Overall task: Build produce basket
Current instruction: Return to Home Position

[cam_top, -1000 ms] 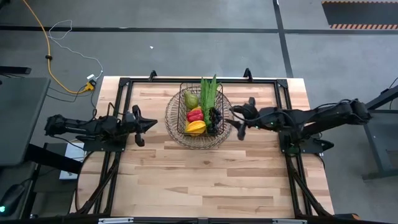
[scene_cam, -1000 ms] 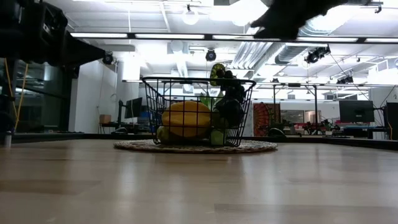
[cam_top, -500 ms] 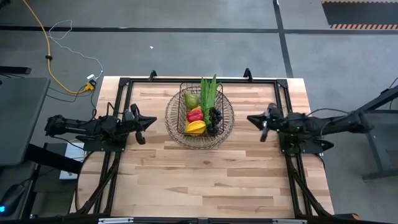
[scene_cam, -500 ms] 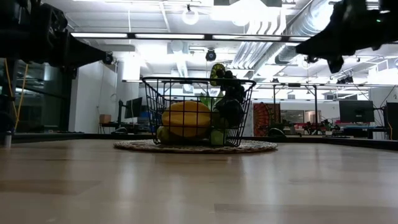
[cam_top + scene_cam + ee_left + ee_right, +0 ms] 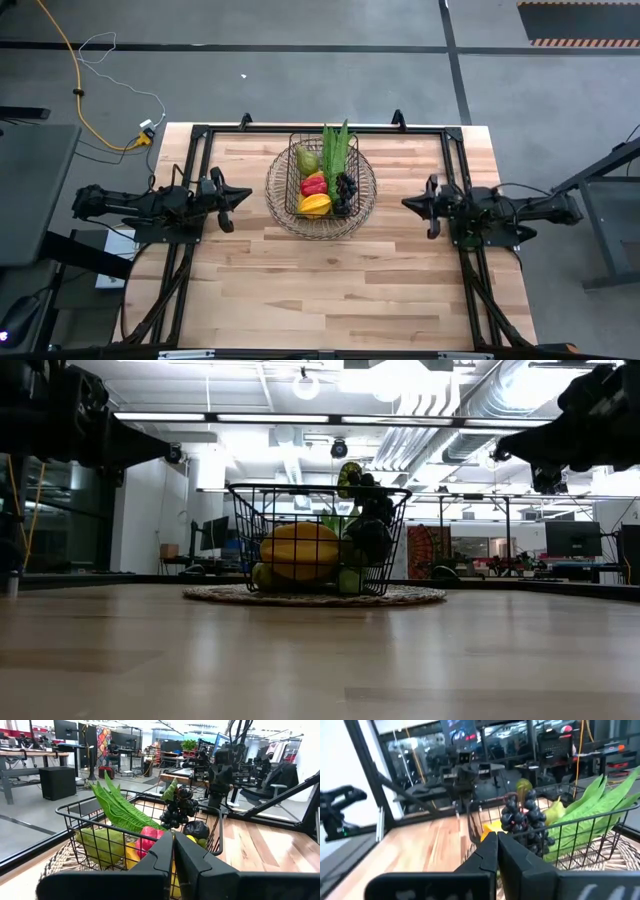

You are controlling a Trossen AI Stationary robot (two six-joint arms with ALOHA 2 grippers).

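The basket [image 5: 290,176] stands upright on a round woven mat [image 5: 271,196], on the far half of the table [image 5: 330,290], between the two arms. It contains the produce:
- a long green leafy bunch [image 5: 337,148] along the side nearer the right arm
- a green pear [image 5: 307,160] in the far corner on the left arm's side
- a red pepper [image 5: 314,185] at the centre
- a yellow-orange star fruit [image 5: 315,205] at the near end
- dark grapes [image 5: 345,188] against the wall on the right arm's side
- a small dark round fruit [image 5: 198,829], seen in the left wrist view just below the grapes

The left gripper [image 5: 240,196] hovers near the table's left edge, pointing at the basket and apart from it. Its jaws are clenched together on nothing. The right gripper [image 5: 408,203] hovers near the right edge, pointing at the basket and well apart from it. Its jaws are likewise pressed together and empty
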